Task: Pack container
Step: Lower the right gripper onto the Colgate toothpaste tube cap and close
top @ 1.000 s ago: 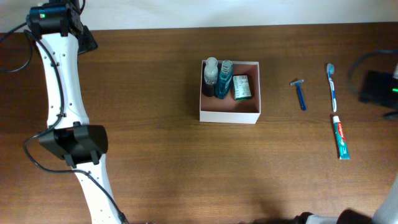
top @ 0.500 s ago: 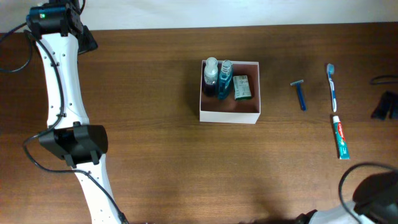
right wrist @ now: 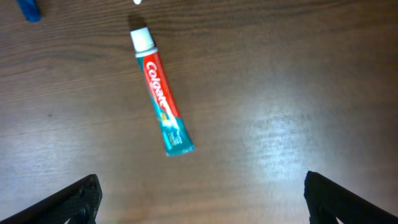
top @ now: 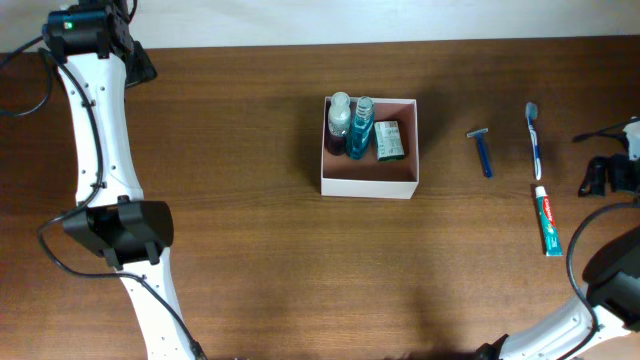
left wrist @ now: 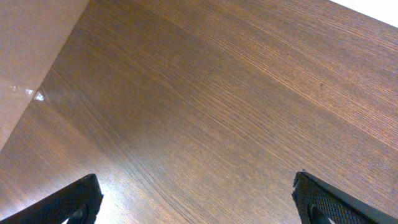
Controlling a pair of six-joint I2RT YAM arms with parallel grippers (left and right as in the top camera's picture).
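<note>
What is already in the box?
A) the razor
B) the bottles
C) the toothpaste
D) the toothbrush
B: two bottles stand inside the box, while the razor, toothbrush and toothpaste lie outside it.

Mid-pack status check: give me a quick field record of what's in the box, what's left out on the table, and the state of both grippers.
container: lidless, mid-table
inside: clear bottle, blue bottle, green packet
outside, right of container: razor, toothbrush, toothpaste
left gripper: open, empty, over bare table
right gripper: open, empty, toothpaste in its view but not between the fingers
to pack: razor, toothbrush, toothpaste
</note>
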